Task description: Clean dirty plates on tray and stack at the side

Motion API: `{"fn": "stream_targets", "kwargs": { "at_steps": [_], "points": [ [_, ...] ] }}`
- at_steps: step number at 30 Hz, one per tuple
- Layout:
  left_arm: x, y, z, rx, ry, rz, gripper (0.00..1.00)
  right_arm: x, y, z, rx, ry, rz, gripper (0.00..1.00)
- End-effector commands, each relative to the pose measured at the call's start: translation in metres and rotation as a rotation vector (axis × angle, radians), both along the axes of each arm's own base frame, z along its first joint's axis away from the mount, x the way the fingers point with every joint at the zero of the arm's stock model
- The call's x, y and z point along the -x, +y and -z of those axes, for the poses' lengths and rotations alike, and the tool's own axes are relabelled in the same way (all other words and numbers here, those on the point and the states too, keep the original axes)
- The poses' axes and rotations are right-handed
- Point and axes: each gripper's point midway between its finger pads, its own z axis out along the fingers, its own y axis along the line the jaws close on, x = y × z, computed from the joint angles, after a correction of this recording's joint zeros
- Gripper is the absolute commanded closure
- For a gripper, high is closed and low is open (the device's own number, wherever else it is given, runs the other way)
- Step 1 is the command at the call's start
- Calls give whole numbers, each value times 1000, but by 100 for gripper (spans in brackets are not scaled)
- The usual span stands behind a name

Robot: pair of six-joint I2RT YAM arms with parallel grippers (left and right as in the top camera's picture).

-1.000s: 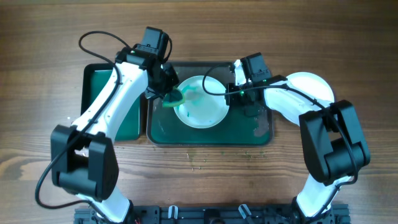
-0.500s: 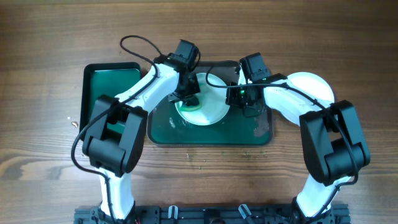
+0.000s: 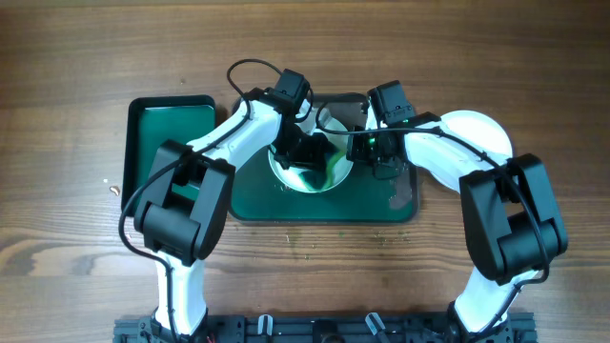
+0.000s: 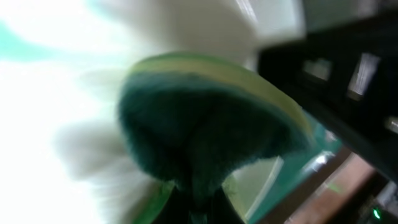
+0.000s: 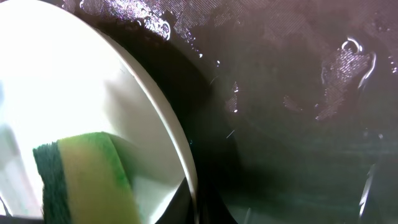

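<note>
Left hand (image 3: 307, 152) clamped on sponge (image 4: 205, 124), now farther across plate (image 5: 93, 74), right hand (image 3: 368, 151) unmoved, gripping its rim

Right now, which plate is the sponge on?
The plate on the tray, in the middle, with the sponge pressed on it. The other visible plate lies off the tray, on the table at the right.
</note>
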Motion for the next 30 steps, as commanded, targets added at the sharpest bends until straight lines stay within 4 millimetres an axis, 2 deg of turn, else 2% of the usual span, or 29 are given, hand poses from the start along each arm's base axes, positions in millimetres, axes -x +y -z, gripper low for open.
{"fn": "stream_targets", "kwargs": {
  "at_steps": [1, 4, 6, 10, 13, 15, 16, 18, 19, 21, 23, 25, 28, 30],
  "points": [
    [-32, 73, 24, -345, -58, -288, 96, 8, -11, 18, 66, 40, 24, 96],
    [-47, 115, 24, -522, -113, -467, 96, 8, -11, 18, 66, 41, 24, 96],
    [-52, 126, 18, -566, -146, -506, 96, 8, -11, 18, 66, 40, 24, 96],
    [-63, 133, 5, -604, -225, -557, 96, 8, -11, 19, 66, 40, 24, 96],
    [-68, 128, 3, -591, -247, -578, 96, 8, -11, 19, 66, 41, 24, 96],
    [-65, 119, 3, -571, -242, -558, 96, 8, -11, 19, 66, 41, 24, 96],
    [-61, 107, 5, -529, -222, -516, 96, 8, -11, 19, 66, 41, 24, 96],
    [-49, 65, 5, -353, -168, -348, 96, 8, -11, 19, 66, 41, 24, 96],
    [-35, 25, -3, -158, -127, -189, 96, 8, -11, 19, 66, 41, 24, 96],
    [-23, -7, -16, 19, -99, -75, 96, 8, -11, 19, 66, 41, 24, 96],
    [-26, -13, -19, 48, -115, -63, 96, 8, -11, 19, 67, 42, 23, 96],
    [-35, -6, -17, 18, -147, -82, 96, 9, -11, 19, 68, 44, 23, 96],
    [-53, 39, -2, -203, -171, -276, 96, 9, -11, 19, 69, 46, 23, 96],
    [-57, 74, 4, -381, -188, -409, 96, 9, -11, 19, 69, 46, 23, 96]
  ]
}}
